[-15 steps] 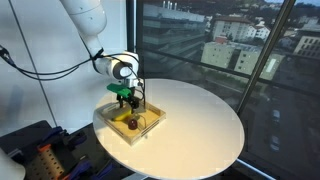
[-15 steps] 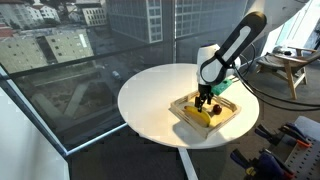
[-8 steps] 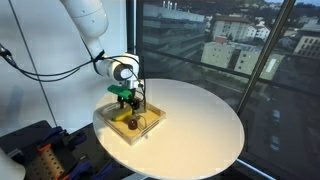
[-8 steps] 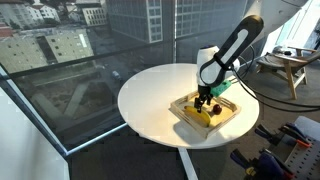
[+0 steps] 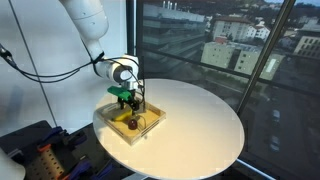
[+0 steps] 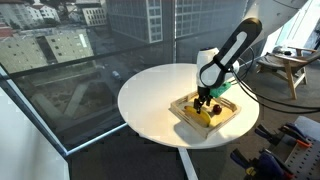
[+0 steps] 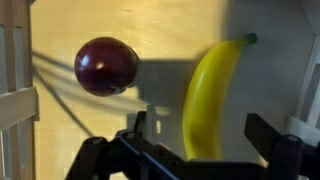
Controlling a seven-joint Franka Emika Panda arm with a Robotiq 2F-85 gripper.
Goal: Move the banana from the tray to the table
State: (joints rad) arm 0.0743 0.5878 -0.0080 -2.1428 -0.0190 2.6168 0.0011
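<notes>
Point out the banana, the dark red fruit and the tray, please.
banana (image 7: 212, 95): wrist view, middle of its yellow body.
dark red fruit (image 7: 107, 66): wrist view, its centre.
tray (image 6: 229, 112): exterior view, bare base near a corner.

- Tall glass window wall fills twelve to four o'clock in an exterior view. It also spans nine to one o'clock in an exterior view.
- Dark metal mullion slants across the glass at two o'clock.
- Pale multi-storey city buildings lie far below outside, at one o'clock. Further blocks show at ten o'clock in an exterior view.
- Plain white wall occupies nine to eleven o'clock and is evenly lit.
- Dark floor lies at six to seven o'clock.
- Light wooden splay-legged chair sits at two o'clock.
- Dark cluttered equipment sits at seven o'clock, with more at four o'clock; details are unclear.
- Illumination: soft, cool daylight from the glazing.
</notes>
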